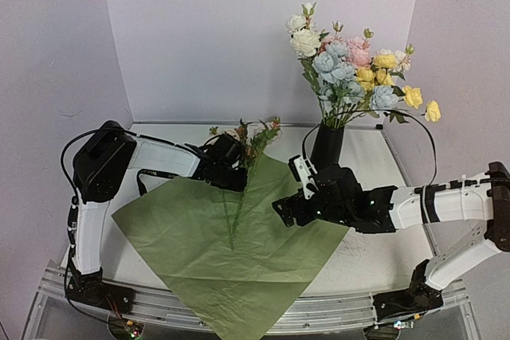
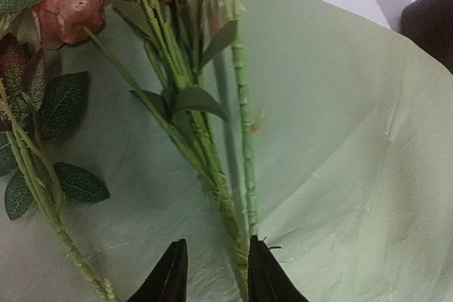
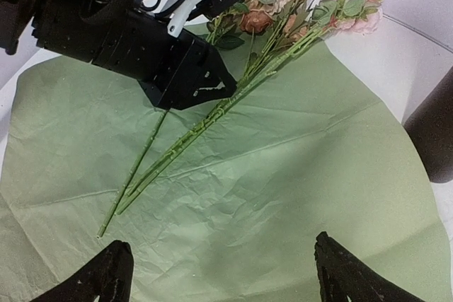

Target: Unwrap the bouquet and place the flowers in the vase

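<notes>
I'm watching the flowers (image 1: 237,212) lying on the spread green paper (image 1: 183,236), left of table centre. Their long axis is running near-to-far in the top view. The pink and peach heads are pointing at the back wall, leaning slightly right, and the cut ends are pointing toward the arm bases. The left gripper (image 2: 216,277) is sitting over the stems below the heads with its fingers straddling them. It is not pinching them. The right gripper (image 3: 223,277) is hovering over the paper's right side with its jaws wide apart, holding nothing. The vase (image 1: 327,147) is standing just behind it, upright, already carrying a bunch (image 1: 351,69).
</notes>
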